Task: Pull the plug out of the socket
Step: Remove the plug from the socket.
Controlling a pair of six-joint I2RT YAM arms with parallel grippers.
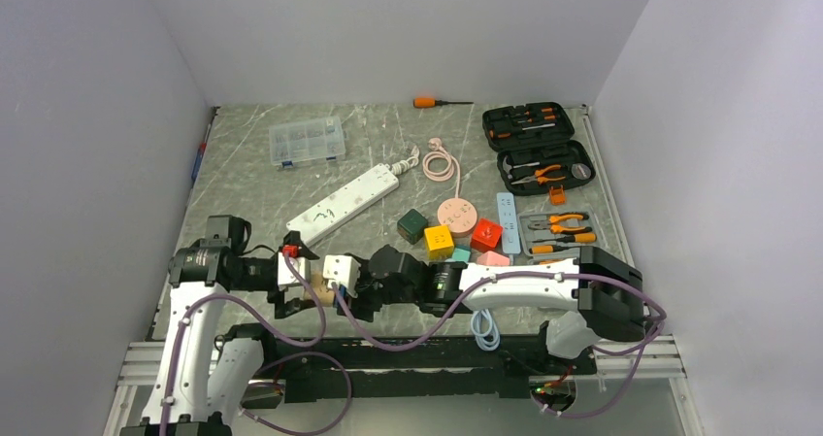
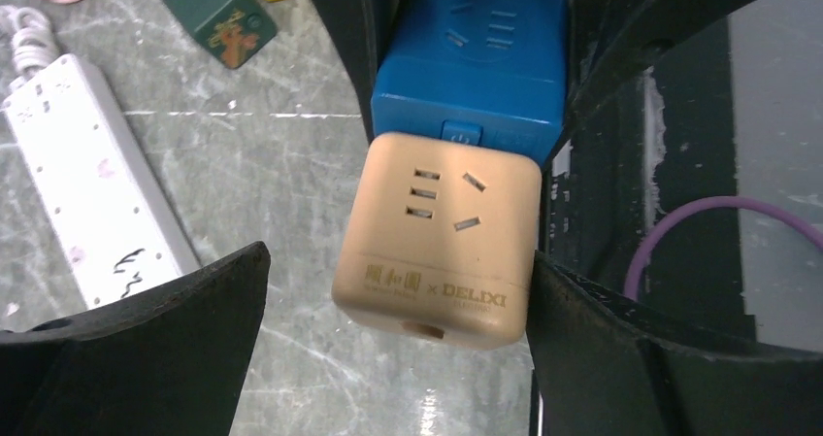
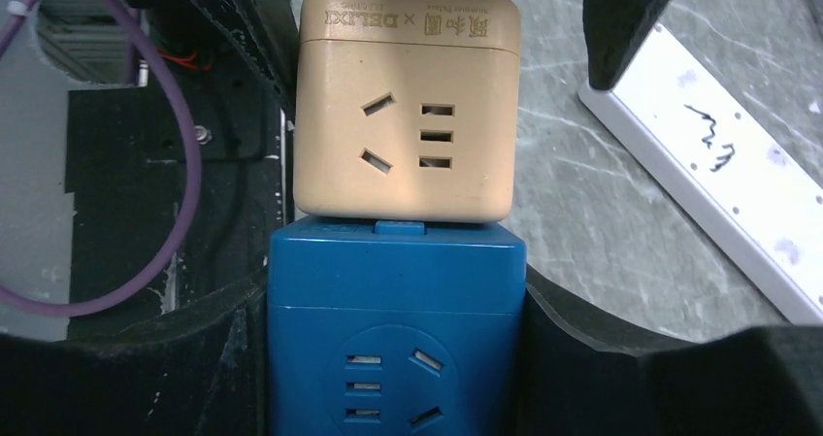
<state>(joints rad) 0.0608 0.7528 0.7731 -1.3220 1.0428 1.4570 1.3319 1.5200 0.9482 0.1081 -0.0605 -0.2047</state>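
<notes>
Left wrist view: left gripper point(image 2: 398, 276) stands wide open around the tan cube plug point(image 2: 437, 242) at frame centre; beyond, butted against it, the blue cube socket point(image 2: 471, 62) sits clamped in the right gripper point(image 3: 393, 300); white power strip point(image 2: 92, 179) lies at left.

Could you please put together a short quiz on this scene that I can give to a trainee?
1. True or false: the tan cube lies well apart from the blue cube.
2. Which arm's fingers clamp the blue cube? A) left B) right C) neither
3. What long white thing lies beside the cubes in both wrist views?

Key:
1. False. The two cubes sit butted together.
2. B. The right fingers press on both its sides.
3. The power strip.
</notes>
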